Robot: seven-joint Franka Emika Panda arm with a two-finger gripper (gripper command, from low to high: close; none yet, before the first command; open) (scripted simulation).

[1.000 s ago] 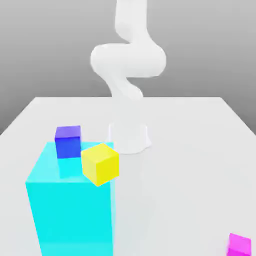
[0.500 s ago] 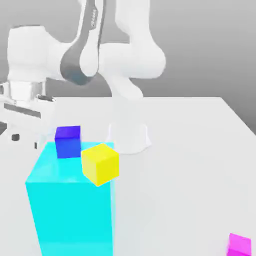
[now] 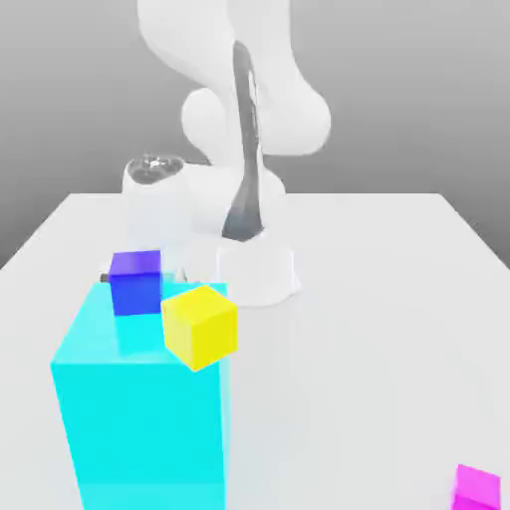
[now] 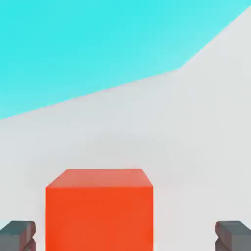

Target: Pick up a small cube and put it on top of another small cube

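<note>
**Red cube between spread jaws, not gripped**

Red cube sits on the white table, seen from the hand view head-on: top face and a slice of one side face visible. It stands between the two dark grey fingertips, one on each side, with clear gaps of table showing between cube and each tip. Jaws are spread wide, nothing pinched; gripper is centred roughly on the cube, cube slightly nearer one fingertip. No contact visible.

Beyond the cube, same view: bare table, then the cyan block as a large flat face well apart from the cube.

Exterior view: the arm folds down behind the cyan block, with the hand's white body low over the table, behind the blue cube. A small dark tip pokes out just left of the blue cube. The cyan block is big and stands at front left. Blue cube rests on its top at the back. Yellow cube sits at the block's top right edge, tilted corner-on. Magenta cube lies on the table at far lower right, well apart from the rest. Arm base stands mid-table behind the block.
</note>
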